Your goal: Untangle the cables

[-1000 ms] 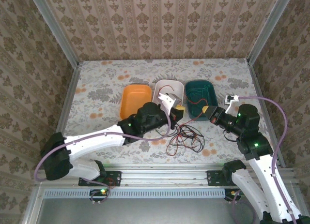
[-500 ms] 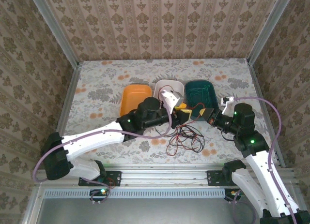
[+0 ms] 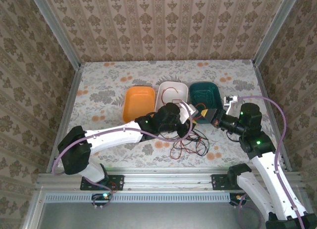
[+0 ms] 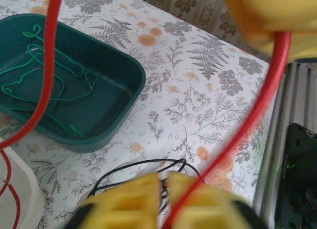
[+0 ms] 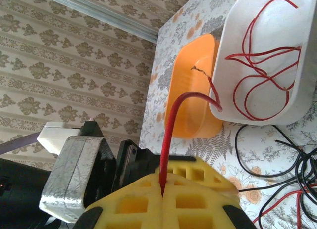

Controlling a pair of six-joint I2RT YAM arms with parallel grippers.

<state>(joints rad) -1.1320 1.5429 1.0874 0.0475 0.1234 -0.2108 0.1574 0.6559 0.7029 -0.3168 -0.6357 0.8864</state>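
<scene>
On my right gripper, waffle-moulded yellow pads pinch the thin red cable; my left gripper clamps it too, near the rounded teal tray

Lab test booth: wallpapered walls, aluminium frame

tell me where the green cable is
The green cable lies coiled inside the dark green tray, the rightmost of three trays in the top view, just right of the white tray.
</scene>
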